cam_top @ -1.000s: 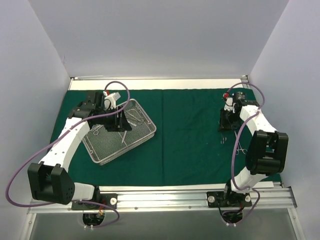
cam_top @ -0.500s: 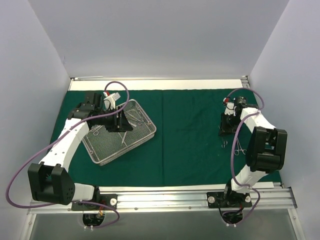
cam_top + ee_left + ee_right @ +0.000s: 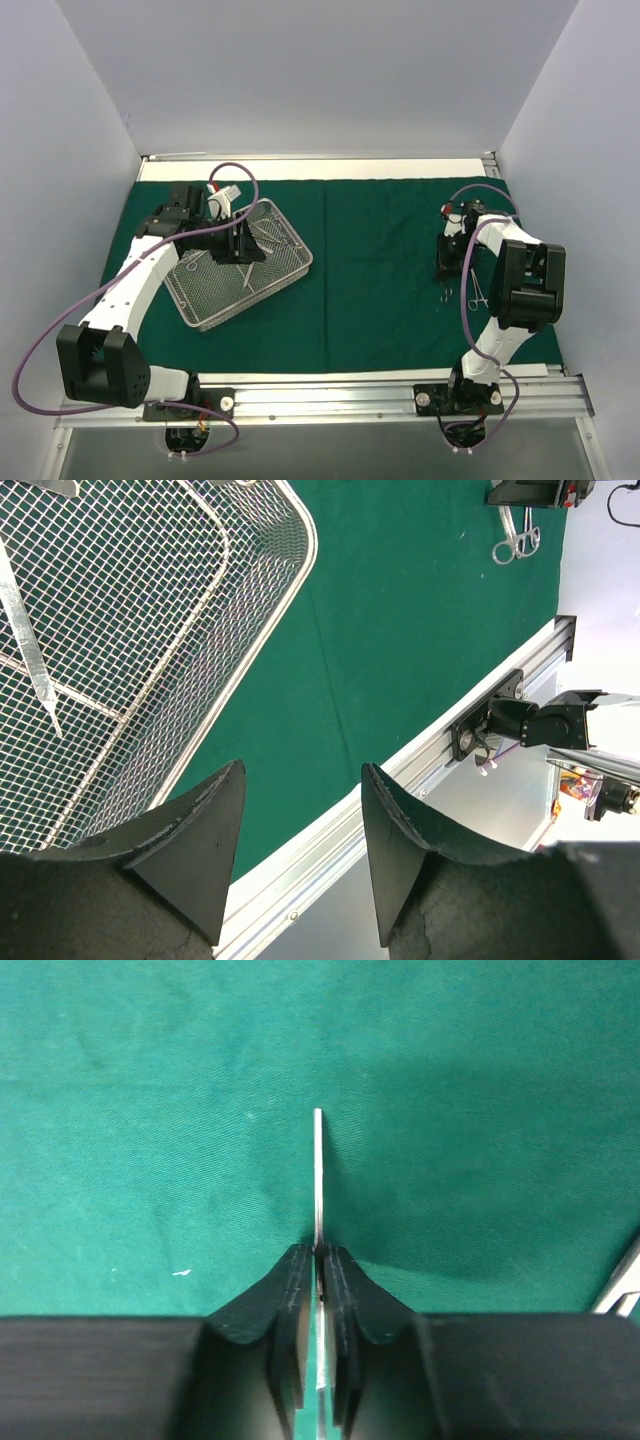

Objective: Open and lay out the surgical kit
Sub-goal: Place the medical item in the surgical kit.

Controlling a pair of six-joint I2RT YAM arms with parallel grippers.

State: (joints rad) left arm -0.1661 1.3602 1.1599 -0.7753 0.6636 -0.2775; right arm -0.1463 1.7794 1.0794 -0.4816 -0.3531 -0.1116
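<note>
Looking down from the top, you have the drape (image 3: 380, 300) spread flat over the table (image 3: 330, 168), dark green with a crease up its middle. The tray (image 3: 205, 300) sits on the drape's left part. It is silver mesh, its long axis slanting from near left to far right, with slim steel pieces inside. Your left claw (image 3: 243, 250) hangs over the tray. Your right claw (image 3: 447, 265) is low over the drape's right part. Ring-handled instruments (image 3: 478, 291) lie just beside it, their long axes running roughly near to far.

From the left wrist, the claw's fingers stand wide apart with nothing between them. Below lie the tray's rounded corner and a flat tapered blade (image 3: 28, 640) on the mesh.

From the right wrist, the claw is pinched tight on a slim instrument (image 3: 318, 1170), a thin bright strip seen edge-on, pointing straight ahead from the fingertips.
</note>
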